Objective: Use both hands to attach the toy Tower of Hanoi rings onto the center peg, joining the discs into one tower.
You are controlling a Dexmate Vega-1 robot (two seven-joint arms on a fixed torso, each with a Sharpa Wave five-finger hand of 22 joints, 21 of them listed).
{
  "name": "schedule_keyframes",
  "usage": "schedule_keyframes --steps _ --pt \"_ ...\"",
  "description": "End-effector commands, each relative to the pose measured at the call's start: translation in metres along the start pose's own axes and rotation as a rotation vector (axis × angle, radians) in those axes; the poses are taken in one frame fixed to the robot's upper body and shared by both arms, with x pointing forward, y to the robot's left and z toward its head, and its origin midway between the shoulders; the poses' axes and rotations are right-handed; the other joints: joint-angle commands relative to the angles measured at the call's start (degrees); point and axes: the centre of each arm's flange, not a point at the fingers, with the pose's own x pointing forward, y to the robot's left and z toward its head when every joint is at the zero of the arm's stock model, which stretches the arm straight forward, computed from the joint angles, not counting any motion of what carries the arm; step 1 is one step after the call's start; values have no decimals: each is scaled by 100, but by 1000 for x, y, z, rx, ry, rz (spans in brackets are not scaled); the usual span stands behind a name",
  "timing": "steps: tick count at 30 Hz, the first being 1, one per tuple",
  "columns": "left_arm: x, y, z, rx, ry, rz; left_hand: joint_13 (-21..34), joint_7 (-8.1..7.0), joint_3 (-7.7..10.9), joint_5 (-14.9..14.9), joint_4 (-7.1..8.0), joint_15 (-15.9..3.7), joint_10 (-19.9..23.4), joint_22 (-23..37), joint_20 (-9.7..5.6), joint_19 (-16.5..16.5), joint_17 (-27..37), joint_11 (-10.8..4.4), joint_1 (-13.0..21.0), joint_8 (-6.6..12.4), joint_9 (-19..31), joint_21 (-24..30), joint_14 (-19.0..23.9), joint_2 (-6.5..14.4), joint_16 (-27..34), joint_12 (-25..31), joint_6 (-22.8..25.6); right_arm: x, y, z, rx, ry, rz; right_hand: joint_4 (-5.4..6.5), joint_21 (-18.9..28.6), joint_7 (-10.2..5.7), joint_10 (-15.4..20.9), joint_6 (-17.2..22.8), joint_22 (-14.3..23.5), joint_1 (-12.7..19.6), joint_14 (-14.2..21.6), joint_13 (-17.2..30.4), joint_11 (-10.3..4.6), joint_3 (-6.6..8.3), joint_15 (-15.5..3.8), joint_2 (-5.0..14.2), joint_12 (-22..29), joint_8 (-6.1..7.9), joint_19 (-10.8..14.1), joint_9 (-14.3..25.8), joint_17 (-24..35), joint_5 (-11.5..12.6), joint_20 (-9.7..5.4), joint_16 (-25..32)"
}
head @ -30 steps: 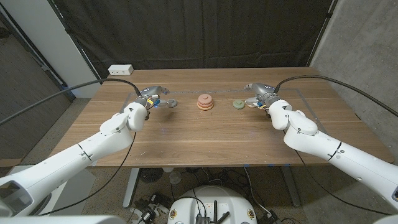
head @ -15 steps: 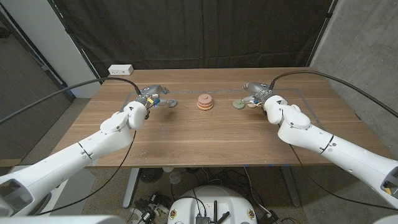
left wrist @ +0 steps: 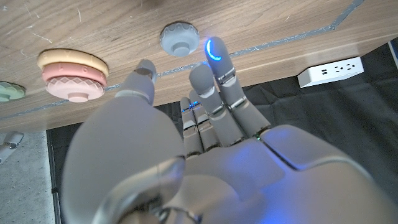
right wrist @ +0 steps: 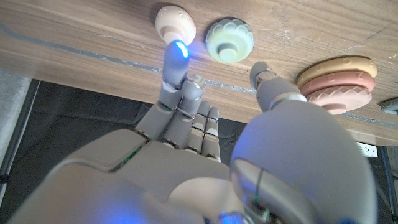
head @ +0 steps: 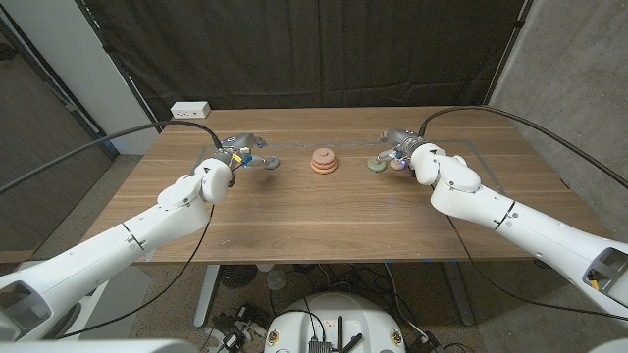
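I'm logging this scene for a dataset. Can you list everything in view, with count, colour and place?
Stack: one, yellow disc under two pink discs, table centre.
Grey disc: one, left of the stack, by the left hand.
Green disc: one, right of the stack.
Cream disc: one, beside the green disc, at the right hand.
Power strip: one, white, far left table corner.
Table: one, wooden.
Left hand: fingers apart, near the grey disc.
Right hand: fingers apart, fingertip by the cream disc.

Head camera looks down over the table [head: 324, 211]; both inverted wrist cameras, close up, share its stacked discs [head: 324, 161].
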Motion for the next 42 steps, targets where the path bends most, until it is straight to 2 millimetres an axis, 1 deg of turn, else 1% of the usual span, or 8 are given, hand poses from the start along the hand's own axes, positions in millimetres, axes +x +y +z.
schedule_keyframes --steps 1,4,13,18,26,37,42 --pt "-1 1 0 0 2 4 28 -8 51 48 -16 -92 63 12 -590 22 21 18 -11 -2 22 22 22 26 5 -31 50 16 -5 7 -6 23 58 9 8 25 -59 -88 -1 -12 -56 21 59 -34 -642 -26 48 28 -44 27 -9 4 -478 -49" --pt "-1 2 -1 0 3 6 25 2 61 50 -15 -92 89 11 -589 23 19 27 -11 3 22 19 16 34 -1 -24 68 19 -5 8 -16 33 70 7 13 37 -82 -111 -4 -9 -107 29 77 -64 -643 -35 55 35 -59 35 -52 -1 -478 -96" --pt "-2 3 -2 0 5 7 25 -8 83 53 -17 -92 111 14 -590 21 32 13 -6 8 24 26 25 41 -1 -23 100 24 -3 11 -58 72 97 14 15 29 -163 -134 -19 -19 -107 41 110 -115 -641 -44 47 48 -80 46 -40 -10 -477 -94" --pt "-3 3 -2 -3 5 8 27 -5 104 55 -13 -92 117 11 -589 22 54 0 -12 5 26 25 43 56 12 -26 110 27 -3 14 -72 87 115 13 13 43 -185 -180 -24 -23 -137 43 103 -138 -641 -52 47 37 -91 49 -69 -13 -477 -123" --pt "-4 1 -2 -11 3 6 28 -8 127 58 -11 -92 134 10 -588 24 40 18 -20 3 29 24 15 71 -18 -25 120 35 0 16 -79 109 149 6 6 58 -201 -222 -36 -17 -148 44 89 -172 -643 -73 52 31 -112 51 -74 -24 -478 -128" --pt "-5 0 -1 -18 0 7 48 -16 161 64 -8 -92 200 10 -586 23 73 -1 -39 3 33 30 25 86 -13 -1 151 44 6 14 -83 135 180 2 9 67 -202 -237 -48 12 -162 55 99 -214 -644 -72 73 46 -122 55 -89 -29 -481 -144" --pt "-6 -1 -2 -20 2 6 48 -17 177 69 -16 -93 203 9 -587 21 53 -2 -42 5 35 31 6 83 -39 -10 174 47 9 13 -82 144 196 6 12 71 -165 -233 -51 18 -168 60 78 -229 -644 -64 92 54 -123 56 -101 -30 -481 -154"
